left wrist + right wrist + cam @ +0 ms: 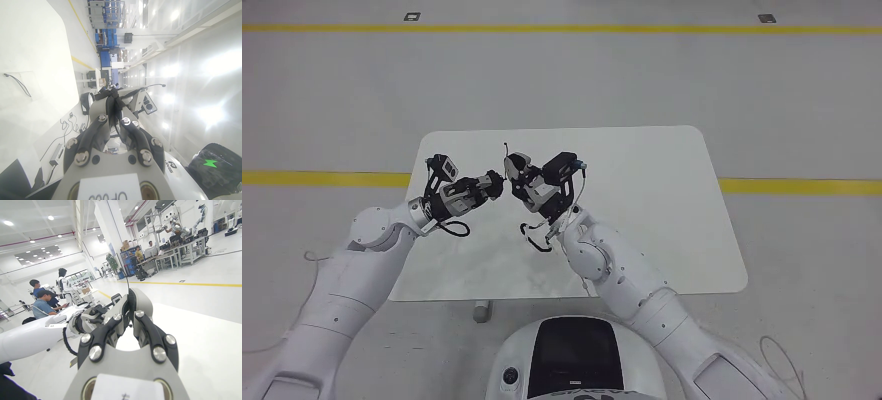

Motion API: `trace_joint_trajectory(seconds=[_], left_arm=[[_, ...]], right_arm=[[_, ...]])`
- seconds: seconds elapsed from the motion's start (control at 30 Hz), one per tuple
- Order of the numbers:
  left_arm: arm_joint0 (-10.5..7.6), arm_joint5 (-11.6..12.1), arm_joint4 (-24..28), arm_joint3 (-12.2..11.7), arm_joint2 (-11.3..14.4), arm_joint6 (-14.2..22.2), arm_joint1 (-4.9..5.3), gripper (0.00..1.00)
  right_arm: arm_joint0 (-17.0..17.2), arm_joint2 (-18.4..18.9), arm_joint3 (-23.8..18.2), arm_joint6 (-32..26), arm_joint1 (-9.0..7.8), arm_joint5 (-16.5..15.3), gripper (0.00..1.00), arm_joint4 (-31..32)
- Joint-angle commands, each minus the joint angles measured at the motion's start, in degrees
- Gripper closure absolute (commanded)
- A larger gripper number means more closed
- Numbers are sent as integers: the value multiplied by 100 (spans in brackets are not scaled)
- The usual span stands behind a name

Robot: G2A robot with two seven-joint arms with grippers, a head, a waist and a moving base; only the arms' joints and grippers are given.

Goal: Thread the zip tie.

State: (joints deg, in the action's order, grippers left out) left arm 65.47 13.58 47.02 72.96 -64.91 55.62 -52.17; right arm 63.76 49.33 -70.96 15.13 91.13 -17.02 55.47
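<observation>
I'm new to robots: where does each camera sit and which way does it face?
Top view: above the arms, looking down at the table; left arm and right arm show, left tool and right tool close together.
Left wrist view: on the left wrist, looking along the left tool past the table.
Right wrist view: on the right wrist, looking along the right tool, shut on the zip tie.
Shared: each wrist view shows the other arm.

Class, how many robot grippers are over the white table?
2. The left gripper is over the left part of the table; the right gripper meets it tip to tip, pinching the zip tie.
</observation>
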Motion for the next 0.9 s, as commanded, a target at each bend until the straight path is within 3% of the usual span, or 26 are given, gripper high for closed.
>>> trace_joint_trajectory(seconds=[0.0,0.87], left_arm=[[0,0,0,0,0,0,0,100],[0,0,0,0,0,0,0,100]], right_arm=[[1,4,4,-3,4,4,100,8],[127,52,-104,90,32,49,100,186]])
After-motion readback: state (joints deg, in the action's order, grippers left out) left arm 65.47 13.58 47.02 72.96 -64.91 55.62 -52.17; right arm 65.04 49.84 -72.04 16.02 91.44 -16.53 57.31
